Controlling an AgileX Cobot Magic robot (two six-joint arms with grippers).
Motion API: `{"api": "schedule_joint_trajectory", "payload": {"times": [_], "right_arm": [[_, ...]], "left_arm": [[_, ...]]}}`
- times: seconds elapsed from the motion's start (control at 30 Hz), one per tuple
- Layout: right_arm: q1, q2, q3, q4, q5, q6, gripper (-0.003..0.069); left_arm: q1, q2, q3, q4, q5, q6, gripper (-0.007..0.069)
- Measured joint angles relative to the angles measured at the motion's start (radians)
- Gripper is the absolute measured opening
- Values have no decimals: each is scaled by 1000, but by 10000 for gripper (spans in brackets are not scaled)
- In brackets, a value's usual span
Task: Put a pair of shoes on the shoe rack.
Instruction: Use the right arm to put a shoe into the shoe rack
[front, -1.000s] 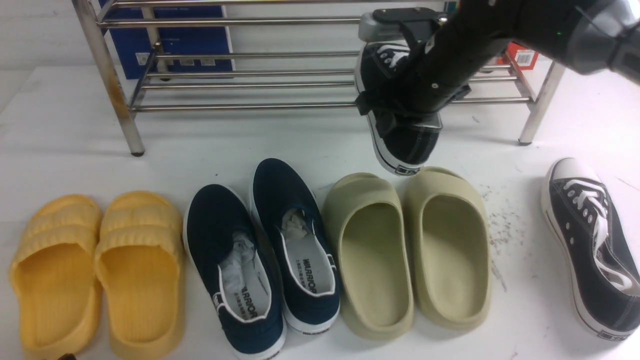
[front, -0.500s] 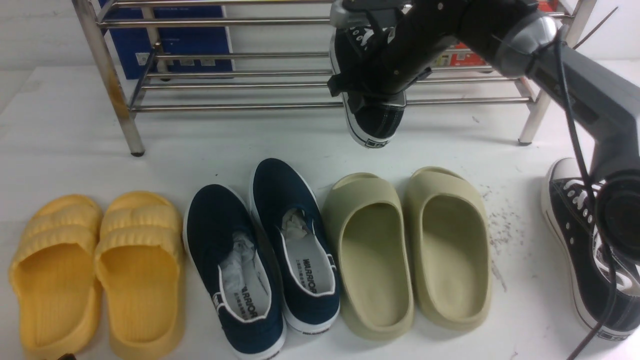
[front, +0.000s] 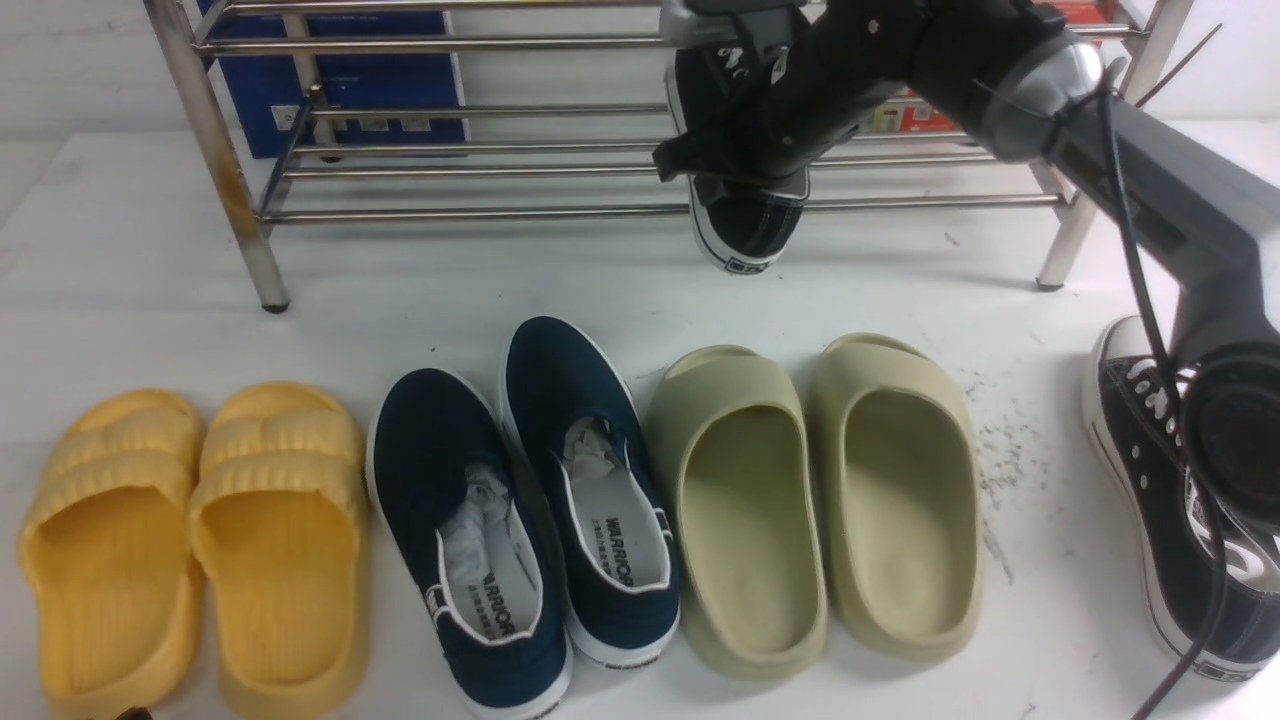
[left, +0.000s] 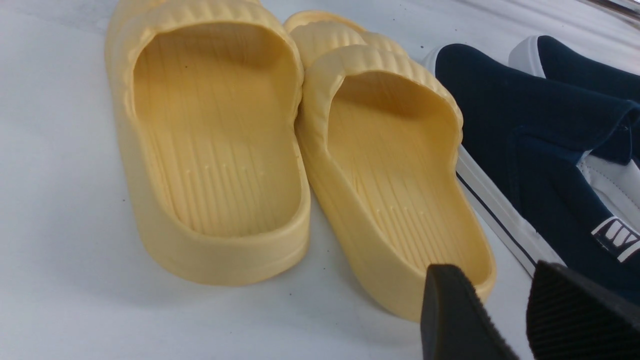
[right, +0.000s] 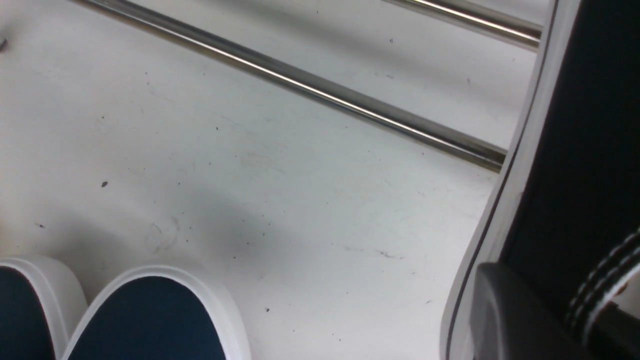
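Note:
One black sneaker (front: 745, 228) of the pair of shoes hangs in the air in front of the lower bars of the steel shoe rack (front: 480, 212), its heel pointing down. My right gripper (front: 745, 185) is shut on the side wall of that sneaker near the heel. In the right wrist view a finger (right: 510, 310) presses the sneaker's black canvas (right: 575, 125) beside a rack bar (right: 300, 87). The other black sneaker (front: 1150, 440) lies on the table at the far right, partly behind my right arm. My left gripper (left: 505, 300) is open over the table with nothing in it.
Yellow slides (front: 190, 540) sit at the front left, navy slip-ons (front: 530, 500) in the middle, olive slides (front: 820, 500) right of them. A blue box (front: 350, 90) stands behind the rack. The yellow slides (left: 215, 150) lie just ahead of the left gripper.
My right gripper has carried the black sneaker left and farther back, toward the rack. The left arm has not moved.

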Motion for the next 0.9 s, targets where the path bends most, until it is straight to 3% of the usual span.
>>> {"api": "schedule_joint_trajectory", "payload": {"times": [0.17, 0.43, 0.57, 0.9], "right_arm": [[0, 0, 0, -4, -5, 0, 91], [0, 0, -22, -9, -20, -6, 276], [0, -1, -70, 15, 12, -8, 328], [0, -3, -244, 98, 328, -2, 329]], "left_arm": [[0, 0, 0, 0, 0, 0, 240], [0, 0, 0, 0, 0, 0, 240], [0, 0, 0, 0, 0, 0, 240], [0, 0, 0, 0, 0, 0, 240]]}}
